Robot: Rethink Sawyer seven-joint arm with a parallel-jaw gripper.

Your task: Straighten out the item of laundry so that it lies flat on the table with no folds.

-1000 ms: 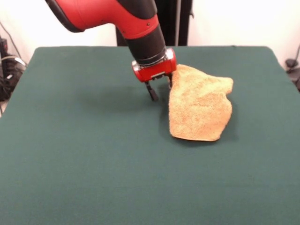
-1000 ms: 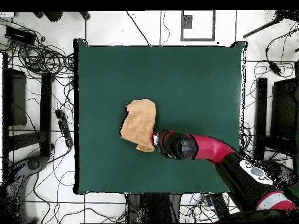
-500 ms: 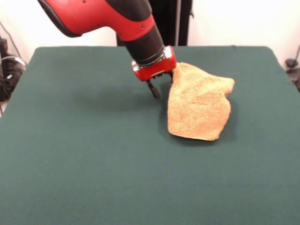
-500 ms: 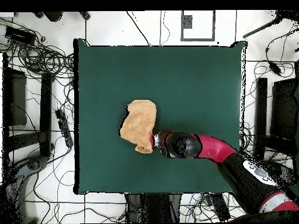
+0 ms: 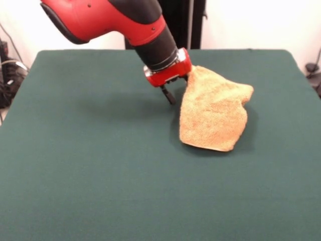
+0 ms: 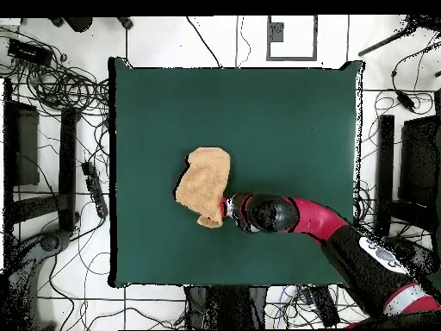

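A wide stretch of bare green table point(image 5: 85, 165) is seen on the left in the front view, and beside it the hand point(image 5: 175, 91) is set against the upper left corner of the golden-orange towel point(image 5: 214, 113), though with one finger hidden by cloth it cannot be told for certain whether the corner is gripped. The unfolding step is judged to be in hand, the towel lying doubled over right of centre, well clear of every table edge. A steady push of that corner toward the right is called for next.
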